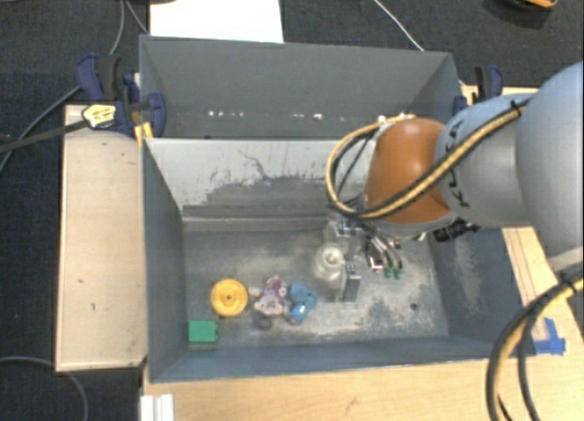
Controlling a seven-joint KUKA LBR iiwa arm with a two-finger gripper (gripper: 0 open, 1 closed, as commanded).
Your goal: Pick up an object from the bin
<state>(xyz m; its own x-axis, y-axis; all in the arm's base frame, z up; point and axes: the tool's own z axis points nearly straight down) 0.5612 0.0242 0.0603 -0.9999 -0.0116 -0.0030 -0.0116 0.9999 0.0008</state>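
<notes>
The grey metal bin (166, 255) is scuffed and scratched across its floor and back wall. Four small things are grouped on the floor toward the near left:

- a green block (202, 331), square-edged, is placed closest to the near left corner;
- a yellow disc (228, 298), round with a raised centre, is found just beyond and to the right of the block;
- a purple-and-white piece (268, 294) of irregular shape is set beside the disc;
- a blue piece (300, 301), rounded and matte like a soft toy, is seen touching or just beside the purple-and-white piece.

The floor between this group and the hand (348, 280) is unobstructed.

The hand is lowered to the middle of the floor, right of the group. A pale rounded thing (328, 261), whitish and smooth, is located at the left side of the hand, touching it or just beside it. Whether it is grasped cannot be told, nor whether the hand is released or clenched.

The wrist is shrouded by an orange cover (406, 168), domed and smooth, around which black-and-yellow cables (339, 165) are looped. The arm (525, 159) is entered from the right.
</notes>
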